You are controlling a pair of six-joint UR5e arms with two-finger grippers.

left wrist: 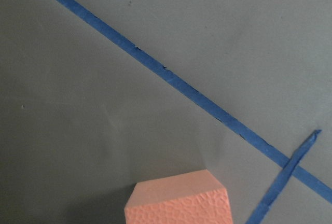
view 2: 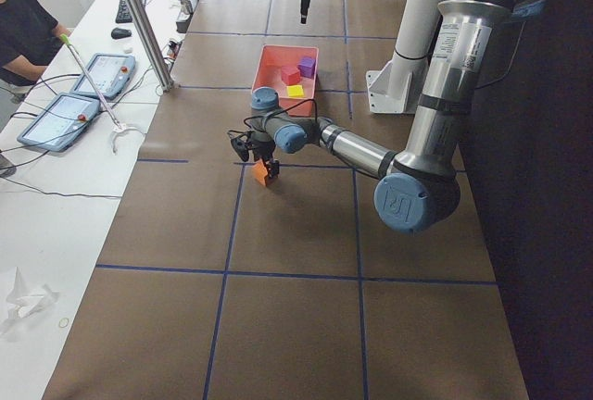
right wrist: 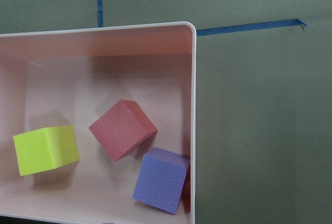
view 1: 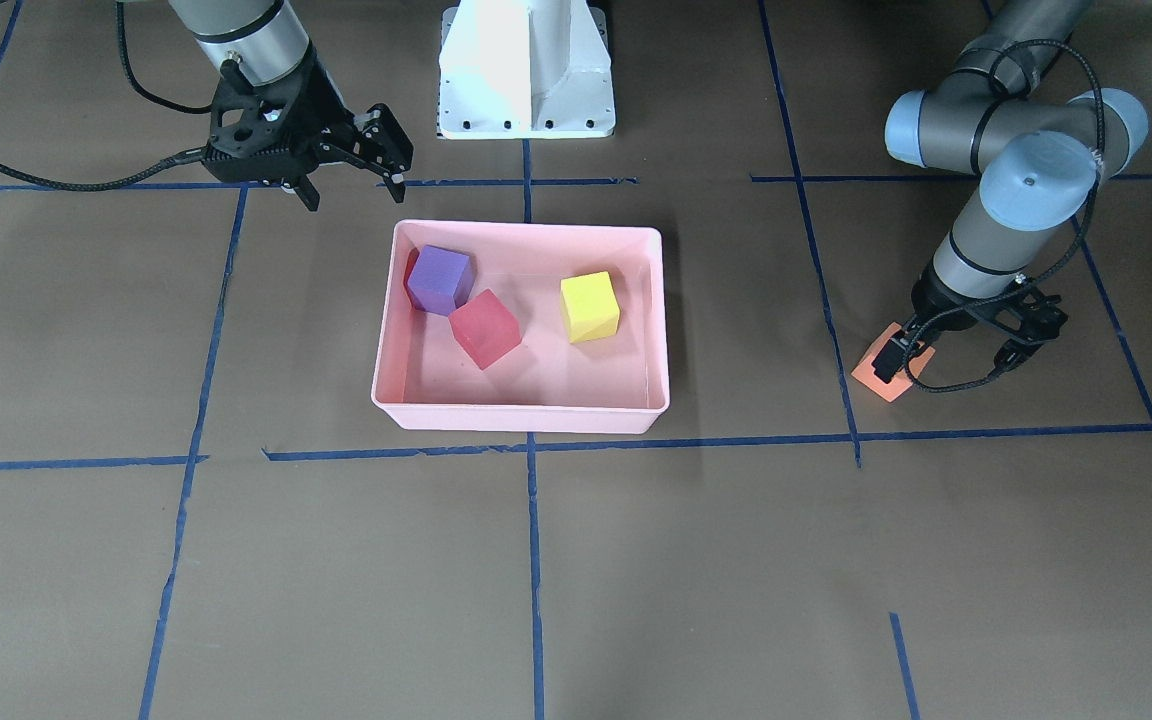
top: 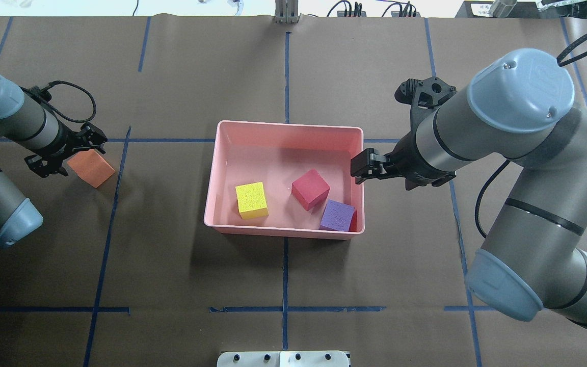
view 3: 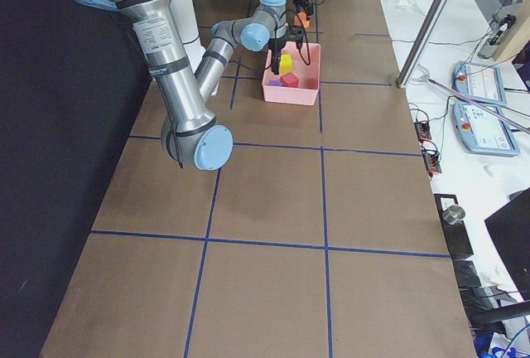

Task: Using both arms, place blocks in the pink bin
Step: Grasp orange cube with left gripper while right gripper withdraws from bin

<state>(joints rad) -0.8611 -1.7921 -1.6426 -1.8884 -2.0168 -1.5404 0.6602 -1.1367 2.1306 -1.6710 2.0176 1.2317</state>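
Note:
The pink bin [top: 288, 125] lies at the table's middle and holds the yellow block [top: 251, 200], the red block [top: 310, 189] and the purple block [top: 338, 215], which leans in a corner. The orange block [top: 91, 167] lies on the table far out on my left side. My left gripper [top: 68, 155] hovers open just above the orange block, which fills the bottom of the left wrist view [left wrist: 179, 200]. My right gripper [view 1: 353, 192] is open and empty, raised over the bin's wall on my right side. The right wrist view looks down on the red block [right wrist: 122, 129].
The white pedestal base [view 1: 526, 70] stands behind the bin. Blue tape lines [view 1: 534, 560] cross the brown table cover. In the exterior left view a side bench carries tablets [view 2: 83, 94], with a metal post [view 2: 139, 20] and a seated person beside it.

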